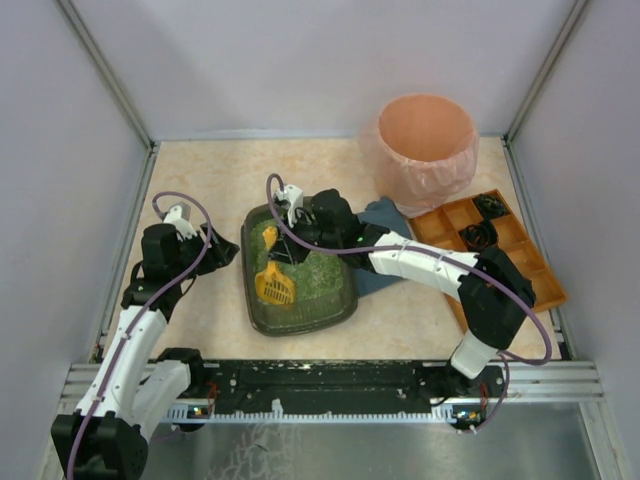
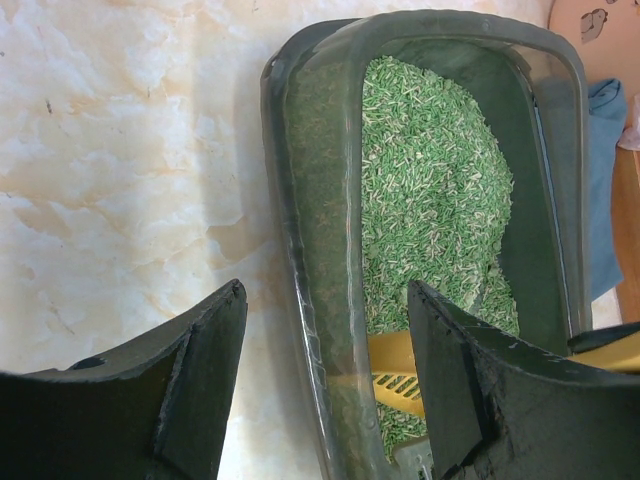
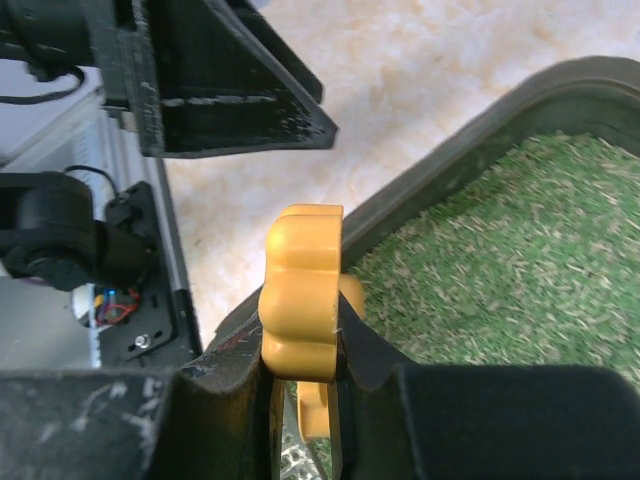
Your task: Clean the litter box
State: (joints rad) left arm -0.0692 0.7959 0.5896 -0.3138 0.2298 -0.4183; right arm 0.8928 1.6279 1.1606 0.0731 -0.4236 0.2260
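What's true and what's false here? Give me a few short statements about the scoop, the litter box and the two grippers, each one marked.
1. The right gripper is shut on the yellow scoop at its handle. True.
2. The left gripper is clamped on the litter box. False: its jaws stand open at the box's left rim, closed on nothing.
3. The litter in the box is green. True.
4. The pink-lined bin stands inside the orange tray. False: it stands on the table, behind the tray.
5. The scoop's head is over the bin. False: it is in the litter box.
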